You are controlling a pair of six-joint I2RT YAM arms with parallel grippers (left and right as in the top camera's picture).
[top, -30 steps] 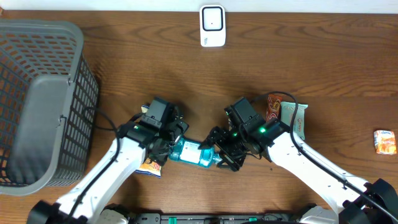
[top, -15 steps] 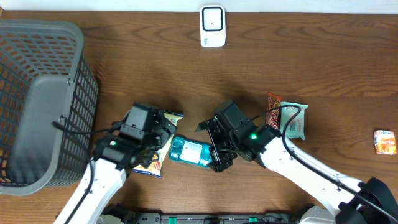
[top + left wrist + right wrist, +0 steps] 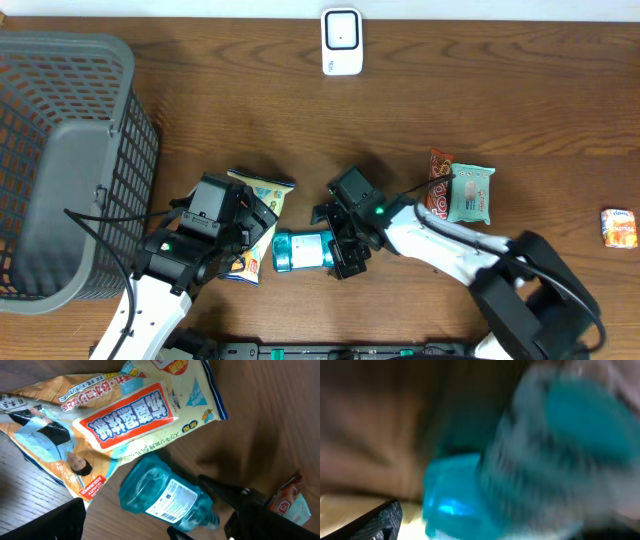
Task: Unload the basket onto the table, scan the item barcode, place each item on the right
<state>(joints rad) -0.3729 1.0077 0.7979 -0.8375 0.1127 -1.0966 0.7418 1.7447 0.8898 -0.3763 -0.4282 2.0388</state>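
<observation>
Teal bottle [image 3: 300, 250] lies on its side on the surface [image 3: 450, 110], just beside the snack bag [image 3: 255, 190], white label up. Right pincer [image 3: 338, 245] is spread wide astride the bottle end farthest from that bag; I cannot tell whether it touches. Left pincer [image 3: 258, 228] hovers over the bag, wide open and empty.

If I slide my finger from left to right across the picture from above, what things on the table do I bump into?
gray basket → yellow snack bag → blue bottle → white scanner → red packet → teal pack → orange packet
</observation>
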